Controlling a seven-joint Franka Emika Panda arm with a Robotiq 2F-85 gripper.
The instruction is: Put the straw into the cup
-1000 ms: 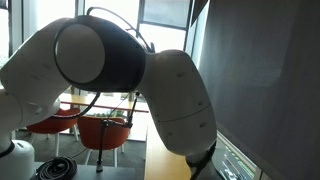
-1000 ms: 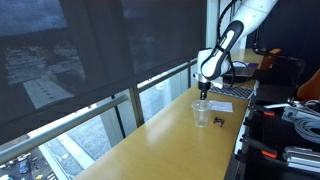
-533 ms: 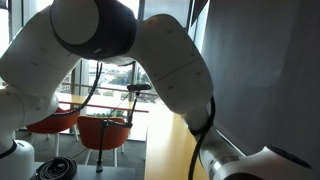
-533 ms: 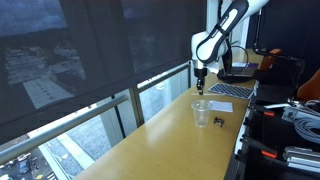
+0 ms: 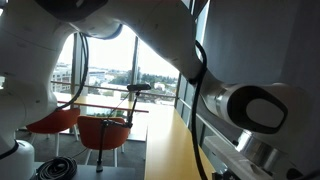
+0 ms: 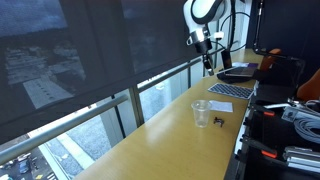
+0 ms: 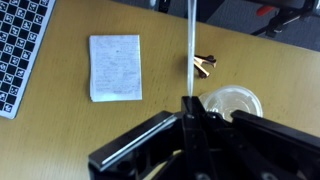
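Straw (image 7: 190, 45) is pinched in the claw (image 7: 190, 108), whose jaws are pressed together on one end of it. In the wrist view it runs as a thin white line from the jaws straight up to the top border of the picture.

The counter (image 6: 160, 135) is long and narrow. One long edge follows the window rail (image 6: 150, 85), and the other edge faces dark equipment (image 6: 285, 120). In an exterior view the claw (image 6: 208, 58) hangs high over the counter, well above the cup (image 6: 201, 113) and further along toward the checkerboard (image 6: 232, 90). It has free air on all sides. The straw is a thin pale line there. In the wrist view the far edge of the counter (image 7: 160, 70) crosses the upper right corner as a slanted line, with dark floor behind it.

Seen from the wrist, the cup (image 7: 240, 102) lies just to the right of the fingertips, and the claw's body partly covers it. The line of the straw passes left of the cup's rim, not through it, and close beside a brown piece (image 7: 205, 64). Further left lies a paper (image 7: 115, 67), flat on the wood, and the checkerboard (image 7: 20, 50) is at the left border.

By count there are one straw, one cup, one paper, one checkerboard and one brown piece.
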